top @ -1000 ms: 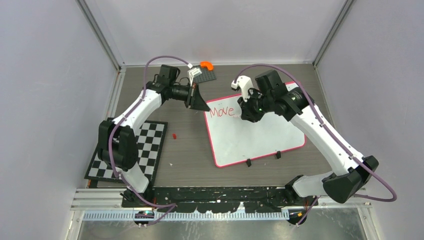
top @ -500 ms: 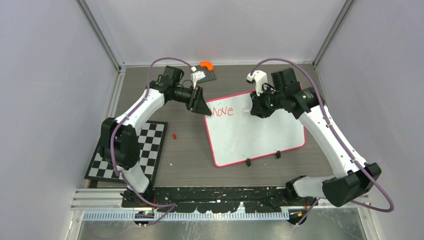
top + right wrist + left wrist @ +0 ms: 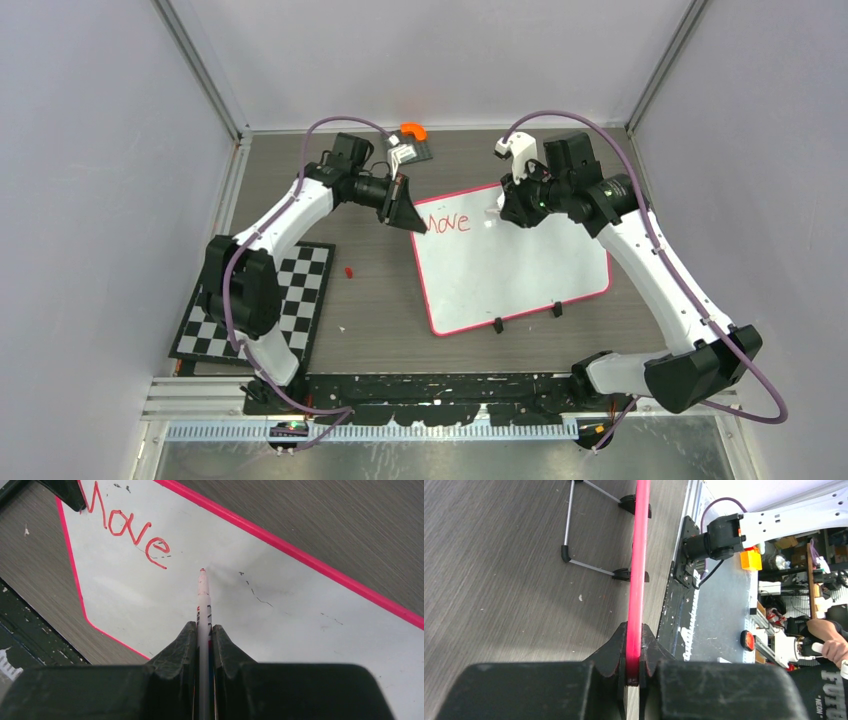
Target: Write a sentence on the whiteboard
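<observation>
The large, flat, smooth white whiteboard (image 3: 510, 265) with its thin pink-red rim and rounded corners stood askew and tilted on the dark wood-grained desk (image 3: 370, 320), right of the middle and nearer the far edge. Of the sentence (image 3: 127, 527), only the word "Move" stood in looping red marker strokes near the board's far-left corner; faint grey smudges marked the glossy surface beside it. Two small black clips (image 3: 497, 324) sat on the board's near edge.

The left claw (image 3: 634, 670), matte black and wedge-shaped, was pinching the pink rim at that far-left corner, the rim running edge-on between its fingers. The right claw (image 3: 204, 630) was closed around a slim white marker (image 3: 202, 595) with a red tip, pointed at the bare white just right of the word; whether the tip touched the board could not be told.

Toward the desk's far edge lay a small grey studded plate (image 3: 415, 152) with a curved orange piece (image 3: 413, 131) at its back. A black-and-white checkerboard mat (image 3: 300, 290) lay near the left edge, and a tiny red bit (image 3: 348, 271) sat between it and the board.
</observation>
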